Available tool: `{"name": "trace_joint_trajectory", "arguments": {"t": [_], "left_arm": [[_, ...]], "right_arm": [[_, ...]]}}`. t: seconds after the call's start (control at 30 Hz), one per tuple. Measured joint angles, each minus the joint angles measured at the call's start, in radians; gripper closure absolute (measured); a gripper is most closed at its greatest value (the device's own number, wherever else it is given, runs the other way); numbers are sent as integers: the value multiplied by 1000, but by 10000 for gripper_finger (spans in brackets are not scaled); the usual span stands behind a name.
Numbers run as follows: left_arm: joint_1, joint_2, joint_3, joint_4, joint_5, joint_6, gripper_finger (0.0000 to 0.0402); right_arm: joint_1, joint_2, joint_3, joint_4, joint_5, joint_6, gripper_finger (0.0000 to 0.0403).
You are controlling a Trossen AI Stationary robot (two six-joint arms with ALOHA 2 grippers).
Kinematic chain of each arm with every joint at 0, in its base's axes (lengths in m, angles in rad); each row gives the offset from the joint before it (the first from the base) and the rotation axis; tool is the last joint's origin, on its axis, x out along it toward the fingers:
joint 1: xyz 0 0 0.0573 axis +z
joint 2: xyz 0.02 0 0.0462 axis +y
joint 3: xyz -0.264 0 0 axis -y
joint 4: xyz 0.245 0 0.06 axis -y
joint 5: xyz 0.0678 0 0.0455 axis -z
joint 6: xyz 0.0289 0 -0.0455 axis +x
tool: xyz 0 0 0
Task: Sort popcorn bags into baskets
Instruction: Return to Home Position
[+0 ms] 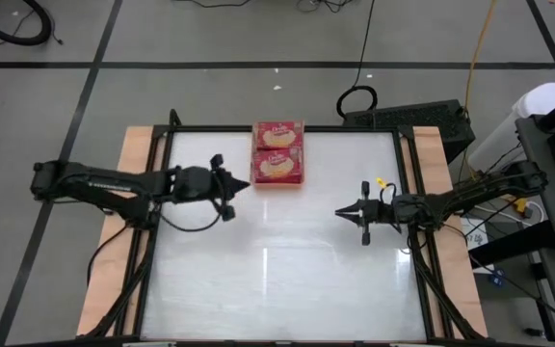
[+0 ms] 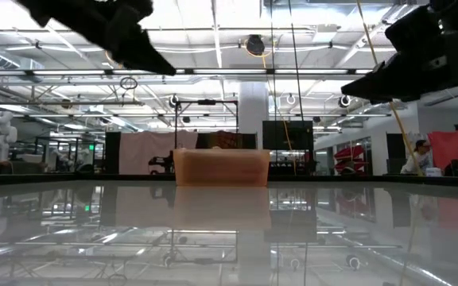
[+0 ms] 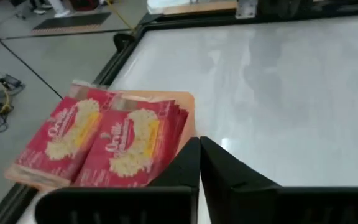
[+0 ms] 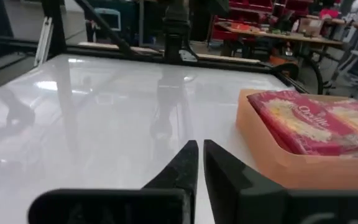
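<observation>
Sorting appears finished: every visible one of the popcorn bags point(image 1: 277, 154) lies inside the orange tray point(image 2: 221, 168), in two red stacks that fill its length, picture faces up. No packet shows loose on the tabletop point(image 1: 277, 280). The tray sits at the tabletop's far edge, near its middle.

The left hand point(image 1: 247, 184) hangs above the surface just beside the tray's near left corner, fingers pressed together, gripping nothing. The right hand point(image 1: 339, 210) hangs well apart from the tray on its right, likewise closed and empty.

Judged step: withdrawal of both arms to rest. The next move calls for no grasp, only for each arm to fold back toward its own side, the left one keeping clear of the tray wall.
</observation>
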State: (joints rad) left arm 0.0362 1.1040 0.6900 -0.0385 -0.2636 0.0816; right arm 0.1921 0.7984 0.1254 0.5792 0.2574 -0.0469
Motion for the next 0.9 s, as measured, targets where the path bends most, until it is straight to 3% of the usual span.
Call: {"name": "trace_joint_trajectory", "arguments": {"t": [0.3,0.9], "left_arm": [[-58,-155,-272,200,-30,-72,384],[-83,-413,-466,206,-54,-108,393]], "right_arm": [[-1,-23,-104,110,4,-47,400],[-3,-205,-108,4,5,-120,402]]}}
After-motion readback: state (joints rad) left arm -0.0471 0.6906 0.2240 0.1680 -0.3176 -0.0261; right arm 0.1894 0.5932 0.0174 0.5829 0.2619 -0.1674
